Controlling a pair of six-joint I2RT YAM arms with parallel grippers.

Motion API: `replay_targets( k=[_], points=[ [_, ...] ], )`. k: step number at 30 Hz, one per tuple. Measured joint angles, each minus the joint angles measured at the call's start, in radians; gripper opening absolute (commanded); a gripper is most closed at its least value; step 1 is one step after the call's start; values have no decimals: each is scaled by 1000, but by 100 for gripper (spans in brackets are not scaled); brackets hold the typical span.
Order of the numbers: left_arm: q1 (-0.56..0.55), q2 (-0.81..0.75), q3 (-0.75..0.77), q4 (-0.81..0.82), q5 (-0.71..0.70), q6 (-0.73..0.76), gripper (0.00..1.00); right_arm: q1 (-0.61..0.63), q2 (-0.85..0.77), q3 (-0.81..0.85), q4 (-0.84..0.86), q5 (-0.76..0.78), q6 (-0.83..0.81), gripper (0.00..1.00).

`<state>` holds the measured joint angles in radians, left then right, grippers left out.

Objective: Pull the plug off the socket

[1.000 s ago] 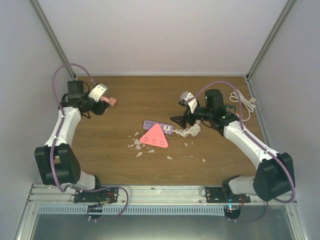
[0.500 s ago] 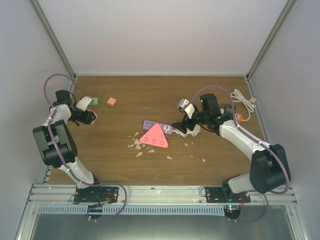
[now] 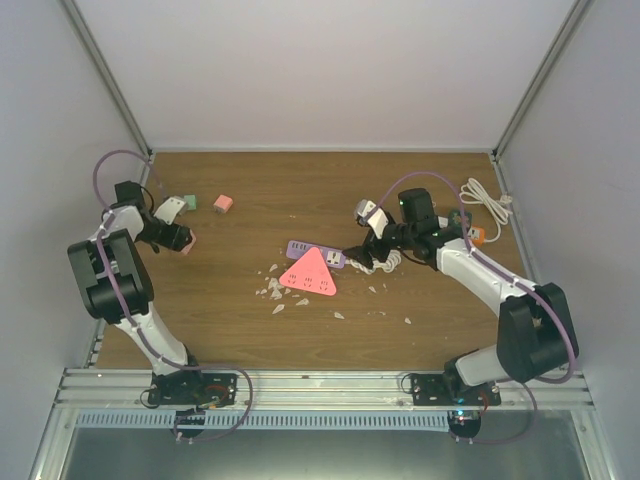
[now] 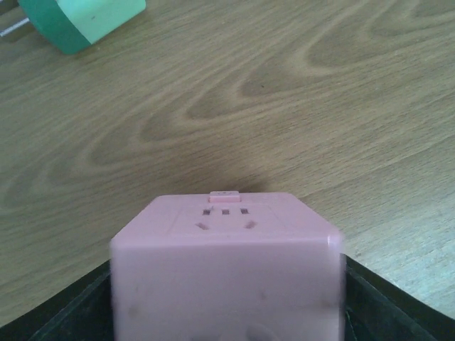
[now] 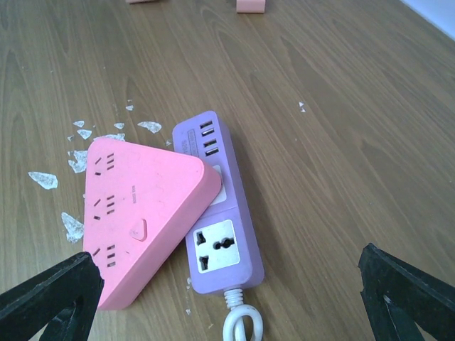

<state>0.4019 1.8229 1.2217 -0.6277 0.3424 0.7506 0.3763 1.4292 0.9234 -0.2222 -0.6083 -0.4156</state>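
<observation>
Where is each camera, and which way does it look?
Top external: high behind the robot, looking down at the table; both arms show.
Left wrist: low over the wood, facing a pink socket cube between its fingers.
Right wrist: above the pink triangular strip and purple power strip, fingers at corners.
Top and right wrist share both strips.

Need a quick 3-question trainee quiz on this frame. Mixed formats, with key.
1. True or false: the pink triangular power strip lies partly over the purple power strip.
2. The pink cube socket sits: A) between the left arm's fingers; B) on the purple power strip; C) on the coiled white cord.
3. The right arm's fingers: open or shut, and holding what?
Key: 1 true; 2 A; 3 open, holding nothing.
</observation>
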Motion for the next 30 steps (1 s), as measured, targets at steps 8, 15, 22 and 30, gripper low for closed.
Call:
replay_targets(
  k=[8,15,22,30],
  points=[
    [0,-2,43,-31,31,24,92,0,14,-11,-2,11,-43,97],
    [-47,-157,65,-95,132,53,99,0,51,-32,-2,54,-132,96],
    [-203,-330,56,-91,234,37,99,5,78,-44,10,87,-182,98],
    [-234,-431,16,15,354,-148,99,37,94,-44,33,107,-242,100]
  ],
)
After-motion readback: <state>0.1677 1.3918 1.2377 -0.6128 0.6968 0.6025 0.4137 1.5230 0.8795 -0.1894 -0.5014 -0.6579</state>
